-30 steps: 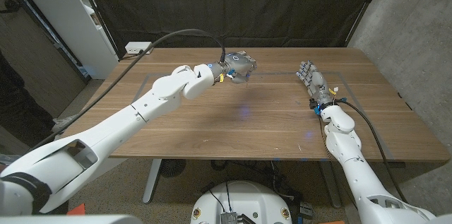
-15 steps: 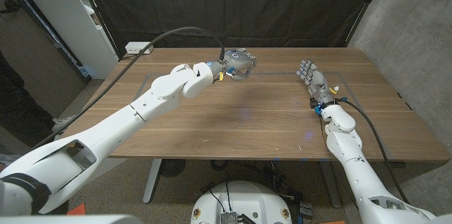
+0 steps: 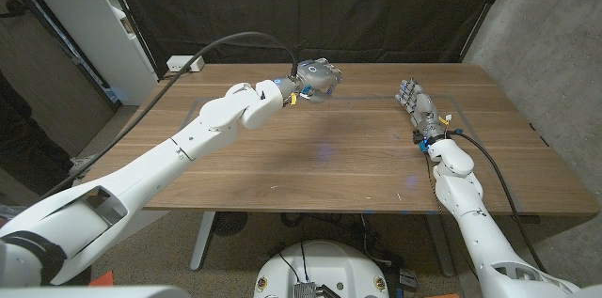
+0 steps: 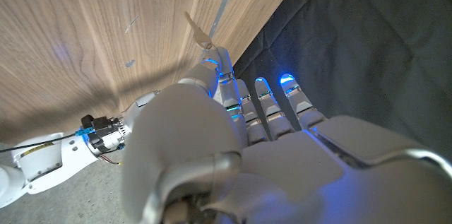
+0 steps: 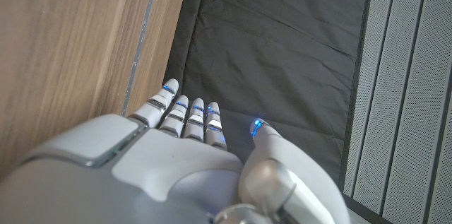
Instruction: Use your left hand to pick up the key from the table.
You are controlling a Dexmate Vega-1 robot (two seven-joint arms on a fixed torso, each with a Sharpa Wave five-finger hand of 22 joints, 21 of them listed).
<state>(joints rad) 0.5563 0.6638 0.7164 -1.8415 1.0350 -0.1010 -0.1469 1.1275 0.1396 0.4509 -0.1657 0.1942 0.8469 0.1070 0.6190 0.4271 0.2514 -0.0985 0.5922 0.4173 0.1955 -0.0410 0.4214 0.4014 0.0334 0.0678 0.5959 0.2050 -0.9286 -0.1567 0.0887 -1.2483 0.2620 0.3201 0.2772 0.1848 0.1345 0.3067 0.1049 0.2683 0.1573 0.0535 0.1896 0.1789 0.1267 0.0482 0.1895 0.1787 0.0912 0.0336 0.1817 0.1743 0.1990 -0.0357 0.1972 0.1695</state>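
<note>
The left robot hand (image 3: 316,80) hangs above the far middle of the desk (image 3: 282,162), raised off the wood at the end of its long white arm (image 3: 179,148). In the left wrist view a small, pale key (image 4: 198,34) sticks out beyond one fingertip (image 4: 212,65) of that robot hand (image 4: 233,132), seemingly pinched there against the thumb, while the other fingers reach straight up beside it with blue lights at their tips. The key is off the desk, with the wood grain and a pale line marked on the surface behind it. In the head view the key is too small to make out. A black cable (image 3: 235,46) runs from the left wrist back over the desk's far left corner, where a white power strip (image 3: 184,62) lies.

The right robot hand (image 3: 417,110) sits near the right side of the desk, well apart from the left one, fingers stretched out side by side toward the far edge and holding nothing. The right wrist view shows its palm side with the fingers straight and the thumb apart, next to the wood. A black curtain (image 3: 376,7) hangs behind the desk.
</note>
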